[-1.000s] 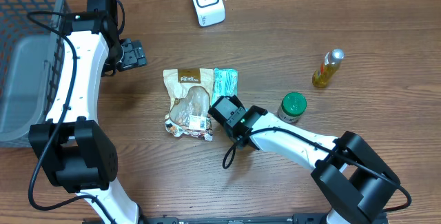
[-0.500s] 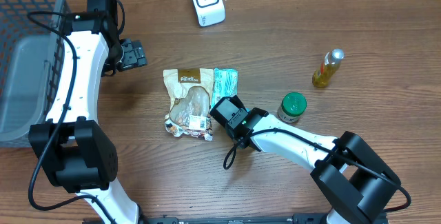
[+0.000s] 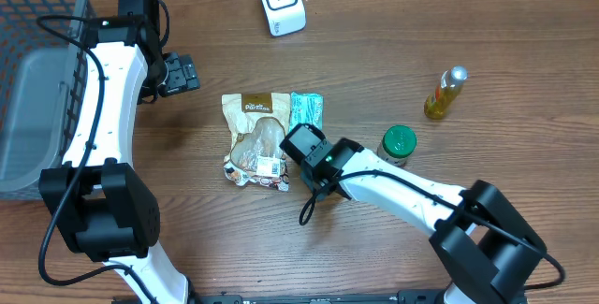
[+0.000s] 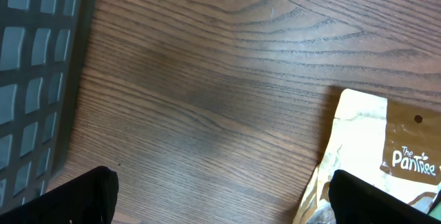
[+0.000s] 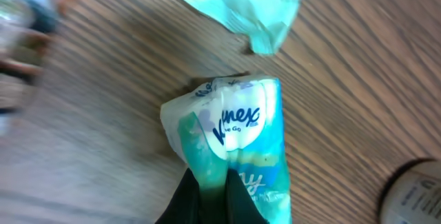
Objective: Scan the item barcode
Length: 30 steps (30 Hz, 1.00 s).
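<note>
Tissues are sitting clenched in my right gripper, so I'm guessing next means lifting them barcode-first toward the scanner.

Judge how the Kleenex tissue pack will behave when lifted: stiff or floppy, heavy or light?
Probably floppy: the tissue pack crumples where the right gripper pinches it. Likely light, being soft wrapped tissues. Its glossy film may slip.

My wooden worktop carries a grey mesh basket at its far left edge. A brown snack bag lies flat near the middle. Off to its right stands a green-lidded jar, and beyond that a small bottle of yellow liquid.
</note>
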### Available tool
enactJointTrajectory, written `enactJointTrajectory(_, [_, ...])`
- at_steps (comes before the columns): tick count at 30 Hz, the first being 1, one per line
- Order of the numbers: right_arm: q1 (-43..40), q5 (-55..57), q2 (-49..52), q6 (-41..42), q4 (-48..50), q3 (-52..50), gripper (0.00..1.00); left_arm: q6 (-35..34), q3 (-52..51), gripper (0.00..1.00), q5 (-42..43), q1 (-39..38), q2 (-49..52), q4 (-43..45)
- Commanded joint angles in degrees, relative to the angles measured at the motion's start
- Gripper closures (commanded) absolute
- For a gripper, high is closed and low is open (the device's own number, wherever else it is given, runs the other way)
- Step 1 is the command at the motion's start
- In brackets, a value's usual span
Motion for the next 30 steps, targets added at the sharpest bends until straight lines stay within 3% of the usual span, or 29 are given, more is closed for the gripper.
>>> enactJointTrajectory(1, [-0.35,-5.7,-5.31,0.26,-0.66,3.87,0.96,0.24,0.92,0.0,-0.72,-0.74,-0.9,0.04])
enactJointTrajectory(11, [-8.98,-29.03,-8.41,0.28,-2.8,4.0,0.96,0.22,0.92,0.01,-0.74,-0.74,-0.9,0.04])
enactJointTrajectory(22, [-13.4,-29.22,-8.31,3.65,-3.87,1.88,0.96,0.24,0.92,0.01,-0.72,-0.74,-0.9,0.07])
enactJointTrajectory(30, [-13.35,-31.15,-8.31,10.82,-1.95,1.88,0.96,0.24,0.92,0.01,-0.72,-0.74,-0.9,0.07])
